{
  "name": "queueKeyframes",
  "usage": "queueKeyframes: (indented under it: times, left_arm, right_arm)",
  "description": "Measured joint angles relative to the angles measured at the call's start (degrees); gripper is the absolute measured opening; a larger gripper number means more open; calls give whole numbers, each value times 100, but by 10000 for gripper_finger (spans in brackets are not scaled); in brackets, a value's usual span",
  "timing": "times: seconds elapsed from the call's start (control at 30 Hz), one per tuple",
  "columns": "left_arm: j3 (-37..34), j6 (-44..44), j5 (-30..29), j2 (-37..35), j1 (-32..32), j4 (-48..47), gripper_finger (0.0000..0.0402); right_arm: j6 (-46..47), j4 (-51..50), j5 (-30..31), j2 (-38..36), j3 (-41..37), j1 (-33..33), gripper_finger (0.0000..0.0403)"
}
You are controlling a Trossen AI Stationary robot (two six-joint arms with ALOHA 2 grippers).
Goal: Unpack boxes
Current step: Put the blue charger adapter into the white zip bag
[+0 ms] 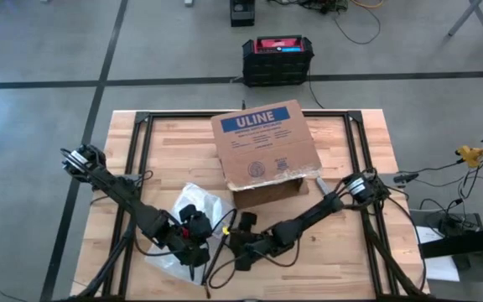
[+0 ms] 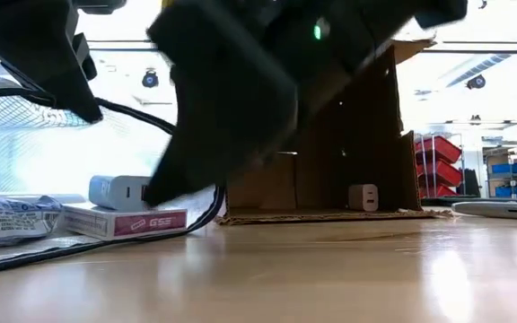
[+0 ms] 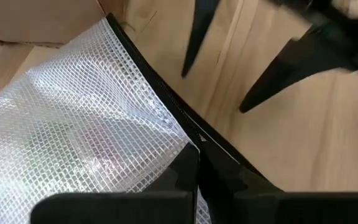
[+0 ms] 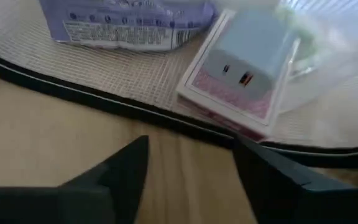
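Observation:
The brown cardboard box (image 1: pixel 262 149) with a blue ULINE label lies on its side mid-table, its open side facing the near edge; a small white charger (image 2: pixel 363 196) sits inside. A clear mesh bag (image 1: pixel 187 220) with a black trimmed edge lies at the near left. It holds a pink-and-white carton (image 4: pixel 232 102) topped by a pale blue charger (image 4: pixel 253 53), and a purple packet (image 4: pixel 126 25). My left gripper (image 3: pixel 197 165) is shut on the bag's edge. My right gripper (image 4: pixel 191 171) stands open just off that edge, above bare wood. My left gripper pinches the bag's black trimmed edge (image 3: pixel 188 134) between its two fingers, which slant down and lie across the trim. The mesh (image 3: pixel 86 124) spreads away from the fingers, and the bag's body lies on the table.
A black-and-red case (image 1: pixel 277 57) stands on the floor beyond the table's far edge. Black frame rails (image 1: pixel 141 143) run along the tabletop. Cables trail over the table's right side (image 1: pixel 426 176). Bare wood (image 1: pixel 325 260) lies near the front right.

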Motion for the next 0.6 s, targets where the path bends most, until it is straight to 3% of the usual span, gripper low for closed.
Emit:
queueKeyframes:
  times: [0.13, 0.3, 0.6]
  left_arm:
    - [0, 4, -24, 0, 0, 87, 0]
    - [0, 92, -33, 23, -15, 135, 0]
    - [-2, 115, -35, 214, -20, 168, 0]
  right_arm:
    - [266, 402, 1, 231, -4, -20, 141]
    - [-321, 1190, -6, 496, -4, -246, 21]
    - [-292, 1382, 434, 561, -4, -426, 23]
